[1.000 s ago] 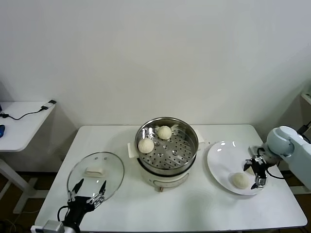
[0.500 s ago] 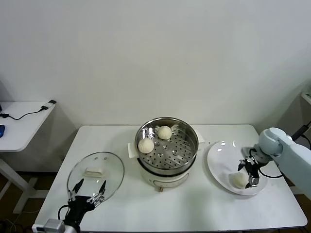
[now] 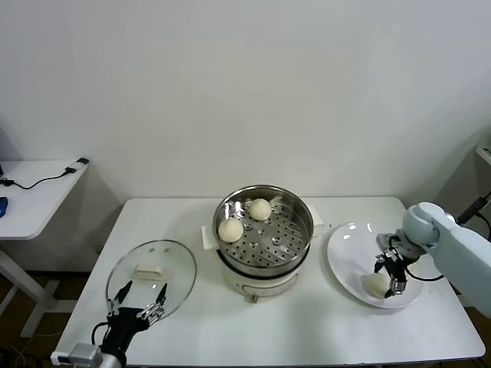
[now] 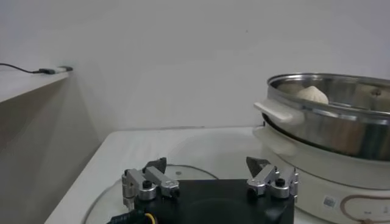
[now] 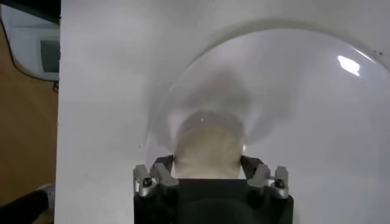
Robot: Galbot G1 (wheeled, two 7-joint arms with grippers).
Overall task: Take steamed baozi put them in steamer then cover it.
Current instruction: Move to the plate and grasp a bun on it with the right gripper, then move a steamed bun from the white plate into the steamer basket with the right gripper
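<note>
Two steamed baozi (image 3: 230,229) (image 3: 260,208) lie on the perforated floor of the steel steamer (image 3: 282,242), which stands mid-table on its white base. Another baozi (image 3: 375,283) rests on the white plate (image 3: 349,253) to the right. My right gripper (image 3: 387,278) is down on that plate with its fingers pressed against both sides of this baozi (image 5: 207,143); in the right wrist view the gripper (image 5: 207,163) frames the bun. The glass cover (image 3: 173,261) with its white handle lies flat on the left. My left gripper (image 3: 143,292) hovers open over the cover's near edge (image 4: 207,165).
The steamer (image 4: 329,122) rises beside the left gripper in the left wrist view, its side handle (image 4: 277,111) pointing that way. A small white side table (image 3: 31,192) with a cable stands at far left. The plate sits close to the table's right edge.
The right gripper came down and a little left onto the baozi and its fingers came together against the bun's sides. The left arm stayed still.
</note>
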